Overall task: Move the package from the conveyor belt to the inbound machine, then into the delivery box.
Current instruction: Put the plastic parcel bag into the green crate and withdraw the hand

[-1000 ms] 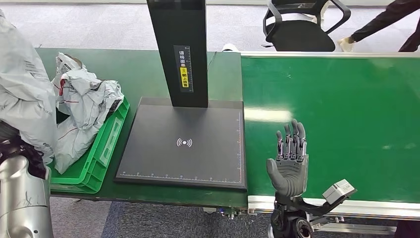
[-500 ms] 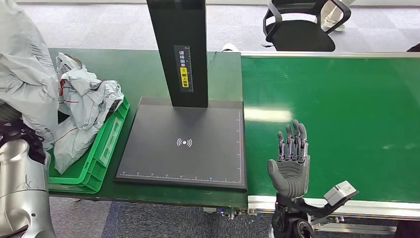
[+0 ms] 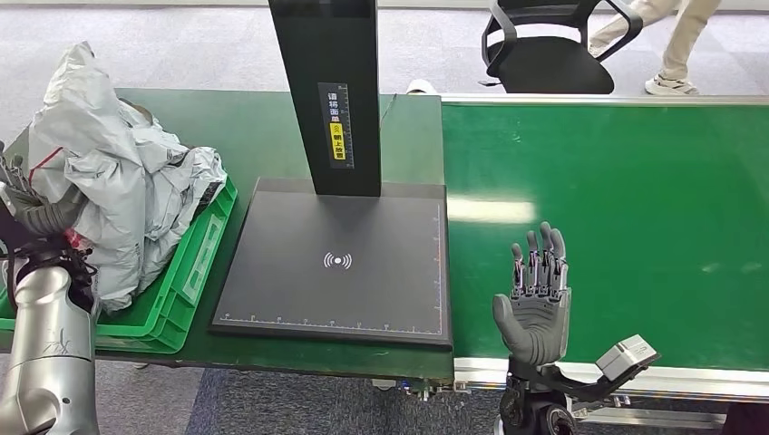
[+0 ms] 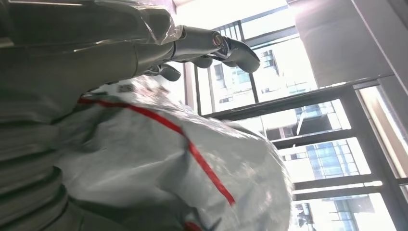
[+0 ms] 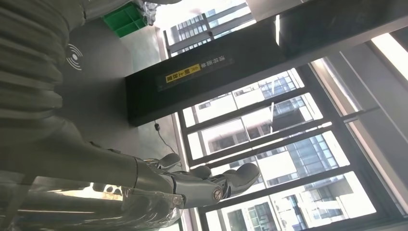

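- The package, a crumpled grey plastic mailer bag with a red strip, sits at the left end of the table, over the green delivery box and on top of other grey bags lying in it.
- In the left wrist view the package fills the area just beside the hand, its red strip running diagonally across it.
- The left hand is at the package's left side, fingers spread open, not gripping the bag.
- The inbound machine, a flat black scan plate with a wireless symbol and a black upright post bearing a yellow label, stands just right of the delivery box; its plate is bare.
- The right hand hovers upright over the near edge of the green conveyor belt, palm facing the head camera, fingers extended and apart, holding nothing.
- A black office chair stands beyond the belt, with a person's legs beside it.
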### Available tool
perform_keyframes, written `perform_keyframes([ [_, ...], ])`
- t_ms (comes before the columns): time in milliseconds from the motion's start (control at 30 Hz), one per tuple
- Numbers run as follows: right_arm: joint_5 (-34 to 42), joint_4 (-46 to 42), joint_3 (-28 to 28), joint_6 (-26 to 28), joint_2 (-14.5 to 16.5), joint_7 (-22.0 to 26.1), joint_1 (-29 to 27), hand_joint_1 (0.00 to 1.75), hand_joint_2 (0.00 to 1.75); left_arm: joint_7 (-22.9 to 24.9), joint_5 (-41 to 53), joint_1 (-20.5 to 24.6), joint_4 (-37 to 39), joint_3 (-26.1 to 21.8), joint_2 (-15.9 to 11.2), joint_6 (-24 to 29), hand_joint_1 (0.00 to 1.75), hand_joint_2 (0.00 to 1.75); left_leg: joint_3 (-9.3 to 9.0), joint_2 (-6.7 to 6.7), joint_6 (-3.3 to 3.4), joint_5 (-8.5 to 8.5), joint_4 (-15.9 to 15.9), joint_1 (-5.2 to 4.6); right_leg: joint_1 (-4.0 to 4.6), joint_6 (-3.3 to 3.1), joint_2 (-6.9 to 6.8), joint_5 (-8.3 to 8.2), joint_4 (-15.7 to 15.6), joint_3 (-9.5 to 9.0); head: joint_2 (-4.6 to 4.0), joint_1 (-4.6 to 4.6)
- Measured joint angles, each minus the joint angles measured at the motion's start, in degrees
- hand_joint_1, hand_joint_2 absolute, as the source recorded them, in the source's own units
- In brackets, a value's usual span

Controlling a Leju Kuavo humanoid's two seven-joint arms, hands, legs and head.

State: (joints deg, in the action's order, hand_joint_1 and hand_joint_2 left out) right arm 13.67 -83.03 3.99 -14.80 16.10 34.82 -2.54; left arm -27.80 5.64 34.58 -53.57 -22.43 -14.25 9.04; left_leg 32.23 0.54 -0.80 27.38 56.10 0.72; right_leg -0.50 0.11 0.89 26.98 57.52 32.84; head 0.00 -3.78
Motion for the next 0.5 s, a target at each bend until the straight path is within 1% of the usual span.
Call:
perform_keyframes([
  [133,-0.2,0.0,-0.4,-0.2,0.1,0.0,-0.2,0.00,1.75,0.3,0.0,-1.0,-0.7,0.0,0.0,-0.1,0.00,1.75,0.00,0.00,0.00,0.00,0.0,0.00,0.00,0.00,0.00,0.00,0.0,0.01,0.00,0.00],
  [500,-1.1,-0.8,-1.4,-0.7,0.5,0.0,-1.8,0.00,1.75,1.0,-1.2,-3.8,-7.1,-0.6,0.1,2.1,0.00,1.75,0.02,-0.01,0.00,0.00,0.0,0.00,0.00,0.00,0.00,0.00,0.0,0.01,0.00,-0.01],
])
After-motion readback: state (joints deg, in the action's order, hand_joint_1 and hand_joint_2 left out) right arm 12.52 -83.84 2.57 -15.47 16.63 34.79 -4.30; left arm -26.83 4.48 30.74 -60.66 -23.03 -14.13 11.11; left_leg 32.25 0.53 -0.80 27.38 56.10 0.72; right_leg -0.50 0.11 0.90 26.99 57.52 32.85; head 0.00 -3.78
